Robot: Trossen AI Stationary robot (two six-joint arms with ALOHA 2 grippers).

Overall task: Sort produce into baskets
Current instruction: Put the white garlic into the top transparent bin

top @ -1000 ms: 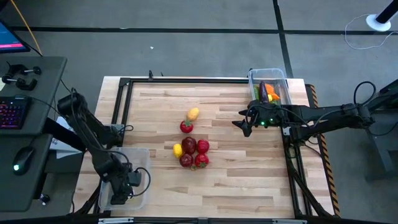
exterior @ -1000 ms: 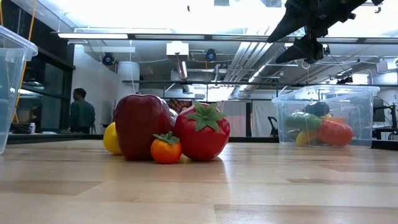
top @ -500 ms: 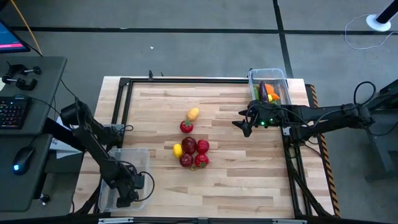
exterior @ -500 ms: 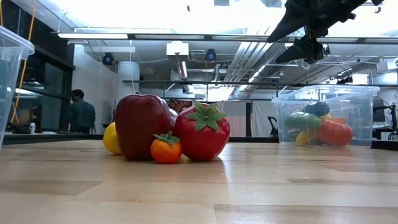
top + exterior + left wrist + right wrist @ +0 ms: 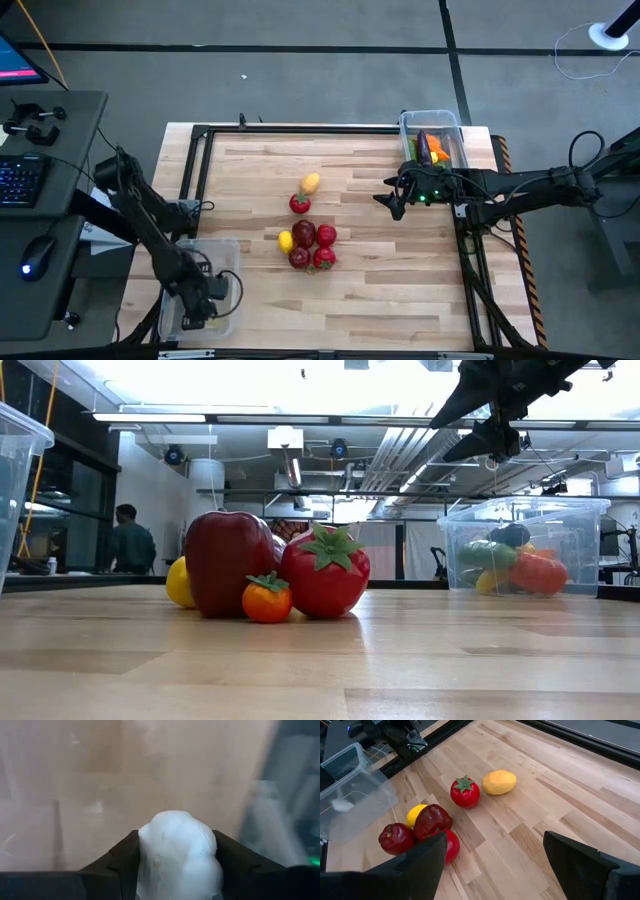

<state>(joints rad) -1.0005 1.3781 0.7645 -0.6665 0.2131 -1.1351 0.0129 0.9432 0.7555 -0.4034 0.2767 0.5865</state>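
Inside the clear bin (image 5: 228, 258) at the table's (image 5: 380, 280) near left corner, a white garlic (image 5: 179, 852) sits pinched between the fingers of the left gripper (image 5: 199, 312), which is lowered into the bin. Well off to that gripper's right, apples, tomatoes and a lemon cluster at mid-table (image 5: 308, 242), two more pieces (image 5: 305, 194) just beyond them. The right gripper (image 5: 392, 203), fingers spread and empty, hovers beside the second bin (image 5: 432, 120) of vegetables at the far right corner.

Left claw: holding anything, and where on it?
A white garlic sits between the left claw's fingers, gripped across its sides, inside the clear bin. Right claw is empty.
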